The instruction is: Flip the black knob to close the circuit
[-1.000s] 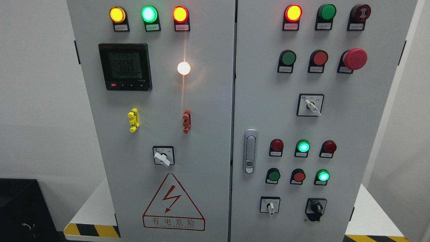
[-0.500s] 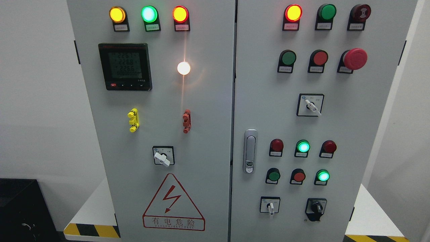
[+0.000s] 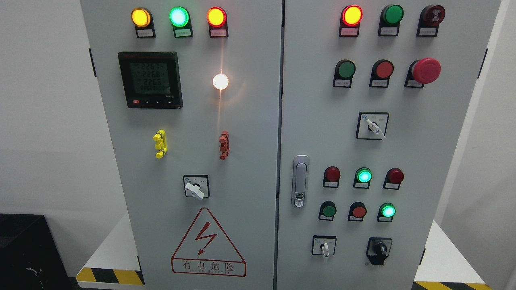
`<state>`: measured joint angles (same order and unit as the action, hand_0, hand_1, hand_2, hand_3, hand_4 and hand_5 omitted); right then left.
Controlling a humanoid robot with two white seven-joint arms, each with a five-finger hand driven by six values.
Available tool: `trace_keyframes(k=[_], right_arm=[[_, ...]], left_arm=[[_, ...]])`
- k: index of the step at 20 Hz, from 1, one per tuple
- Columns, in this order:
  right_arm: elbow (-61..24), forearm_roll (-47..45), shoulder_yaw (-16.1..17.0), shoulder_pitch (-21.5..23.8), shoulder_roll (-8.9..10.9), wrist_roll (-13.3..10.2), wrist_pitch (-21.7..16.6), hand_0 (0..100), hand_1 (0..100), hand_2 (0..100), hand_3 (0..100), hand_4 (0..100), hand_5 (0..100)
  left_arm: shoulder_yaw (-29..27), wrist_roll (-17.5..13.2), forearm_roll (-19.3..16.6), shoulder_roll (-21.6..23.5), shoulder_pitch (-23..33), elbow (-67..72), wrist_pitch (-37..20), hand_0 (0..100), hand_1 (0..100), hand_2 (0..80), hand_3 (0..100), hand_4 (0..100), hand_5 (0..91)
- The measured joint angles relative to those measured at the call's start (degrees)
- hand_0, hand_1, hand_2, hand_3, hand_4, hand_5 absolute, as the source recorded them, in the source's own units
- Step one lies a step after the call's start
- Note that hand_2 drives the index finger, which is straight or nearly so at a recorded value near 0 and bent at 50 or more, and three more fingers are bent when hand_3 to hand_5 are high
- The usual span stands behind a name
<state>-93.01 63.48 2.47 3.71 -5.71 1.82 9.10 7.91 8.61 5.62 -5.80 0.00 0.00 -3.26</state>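
Sat near the lower right corner of the grey two-door metal electrical cabinet (image 3: 250, 133): small black rotary knob (image 3: 379, 249), on the right door below a lit green round indicator lamp (image 3: 388, 210). Stood just left of it: white-handled selector switch on a square plate (image 3: 324, 246). Could not be read: small label plates under the lamps. Cut off at the picture's top and bottom: cabinet. Nowhere in frame: either robot hand, so finger state could not be told.

Both arms and hands outside the view.
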Motion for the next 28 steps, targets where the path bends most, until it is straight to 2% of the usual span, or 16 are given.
trace_keyframes(k=[2, 8, 13, 21, 28], right_arm=[[-1.00, 1.29, 0.12, -1.04, -0.04, 0.48, 0.77, 0, 0, 91, 100, 100, 100], [-3.33, 3.69, 0.37, -2.95, -0.09, 3.88, 4.01, 0, 1, 90, 100, 99, 100], [-4.46, 5.20, 0.54, -5.86, -0.08, 5.20, 5.73, 0, 2, 90, 100, 98, 100], [-5.06, 6.91, 1.58, -9.57, 0.46, 8.40, 6.41, 0, 3, 90, 100, 98, 100], [-4.89, 7.36, 2.70, -12.31, 1.47, 9.41, 6.41, 0, 3, 90, 100, 98, 100]], left_arm=[[0.00, 0.00, 0.00, 0.00, 0.00, 0.00, 0.00, 12, 56, 0.0, 0, 0, 0.0], [0.00, 0.00, 0.00, 0.00, 0.00, 0.00, 0.00, 12, 56, 0.0, 0, 0, 0.0], [0.00, 0.00, 0.00, 0.00, 0.00, 0.00, 0.00, 12, 56, 0.0, 0, 0, 0.0], [0.00, 0.00, 0.00, 0.00, 0.00, 0.00, 0.00, 12, 56, 0.0, 0, 0, 0.0], [0.00, 0.00, 0.00, 0.00, 0.00, 0.00, 0.00, 12, 56, 0.0, 0, 0, 0.0]])
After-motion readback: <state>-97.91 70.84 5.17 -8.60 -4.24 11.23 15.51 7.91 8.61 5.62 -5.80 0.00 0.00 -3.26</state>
